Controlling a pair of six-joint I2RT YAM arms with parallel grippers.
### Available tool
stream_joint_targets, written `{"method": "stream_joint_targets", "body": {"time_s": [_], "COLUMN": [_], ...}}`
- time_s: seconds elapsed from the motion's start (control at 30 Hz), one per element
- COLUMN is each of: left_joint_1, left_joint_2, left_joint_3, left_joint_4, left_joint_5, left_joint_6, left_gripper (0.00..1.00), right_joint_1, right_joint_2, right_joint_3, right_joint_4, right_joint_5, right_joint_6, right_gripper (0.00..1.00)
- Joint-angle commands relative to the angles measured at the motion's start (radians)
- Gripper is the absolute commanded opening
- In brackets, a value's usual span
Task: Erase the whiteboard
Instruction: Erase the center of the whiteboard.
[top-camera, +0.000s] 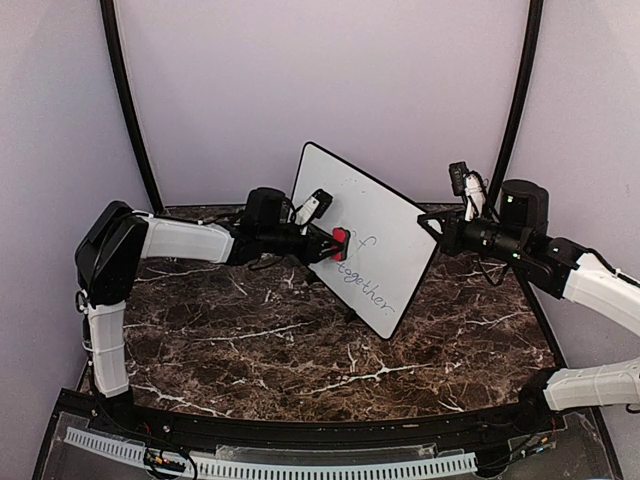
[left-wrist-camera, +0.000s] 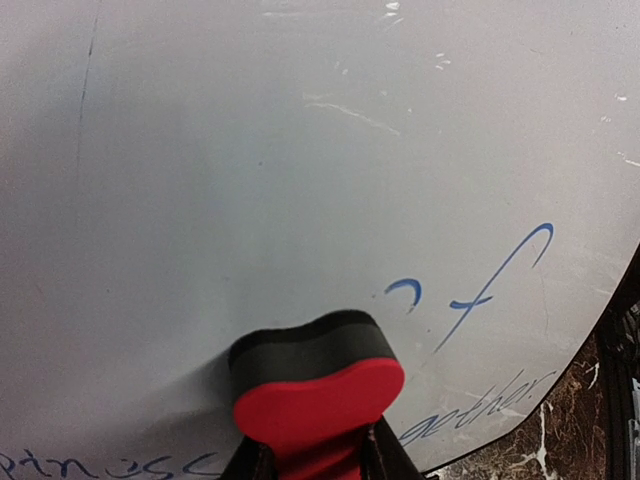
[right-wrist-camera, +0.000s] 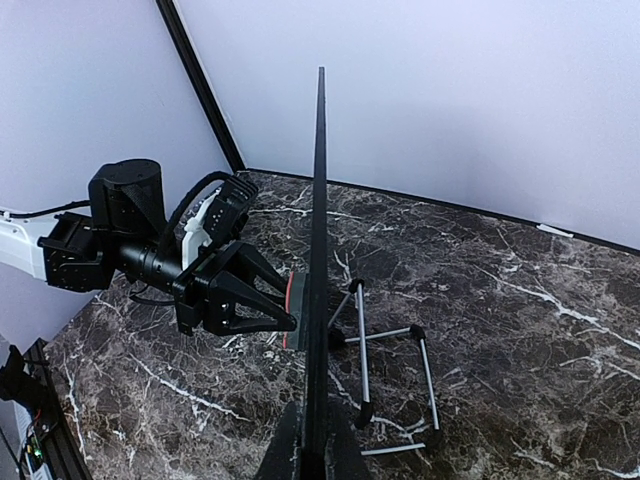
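The left gripper (top-camera: 330, 243) is closed tight on a red eraser (left-wrist-camera: 315, 385). The eraser's dark pad, past the fingertips, is pushed flat on the board (top-camera: 372, 215). The board stands up on the table (top-camera: 250, 340). Blue writing (left-wrist-camera: 480, 300) is just right of the eraser. The right gripper (right-wrist-camera: 315, 458) pinches the board's thin edge between its fingers. A wire stand (right-wrist-camera: 361, 350) sits on the board's other side.

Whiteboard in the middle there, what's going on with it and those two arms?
The right hand grips the whiteboard by its edge, holding it upright over the table. The left hand presses a red eraser against its written face. The upper part looks wiped; blue writing, including "together", is left lower down.
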Motion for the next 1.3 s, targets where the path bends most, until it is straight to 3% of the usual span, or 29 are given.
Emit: {"method": "stream_joint_targets", "body": {"time_s": [0.0,0.27,0.4,0.57,0.8,1.1,1.27], "left_joint_1": [-0.009,-0.026,-0.026,-0.033,-0.070,-0.066,-0.019], "left_joint_2": [0.021,0.006,0.001,0.004,0.016,0.013,0.023], "left_joint_3": [0.041,0.236,0.225,0.099,0.033,0.147,0.238], "left_joint_4": [-0.027,-0.152,-0.162,-0.129,-0.205,-0.210,-0.205], "left_joint_5": [0.012,0.006,0.005,-0.009,-0.060,-0.117,-0.072], "left_joint_6": [0.004,0.076,0.079,0.053,0.100,0.121,0.092], "left_gripper": [0.16,0.16,0.16,0.16,0.16,0.16,0.16], "right_joint_1": [0.041,0.041,0.042,0.043,0.044,0.044,0.044], "right_joint_2": [0.016,0.015,0.013,0.017,0.030,0.025,0.019], "right_joint_3": [-0.026,-0.022,-0.023,-0.020,-0.019,-0.016,-0.022], "right_joint_4": [-0.090,-0.093,-0.093,-0.095,-0.090,-0.098,-0.094], "right_joint_5": [-0.134,-0.131,-0.129,-0.133,-0.140,-0.135,-0.133], "right_joint_6": [-0.092,-0.095,-0.095,-0.097,-0.097,-0.099,-0.098], "right_gripper": [0.00,0.00,0.00,0.00,0.00,0.00,0.00]}}
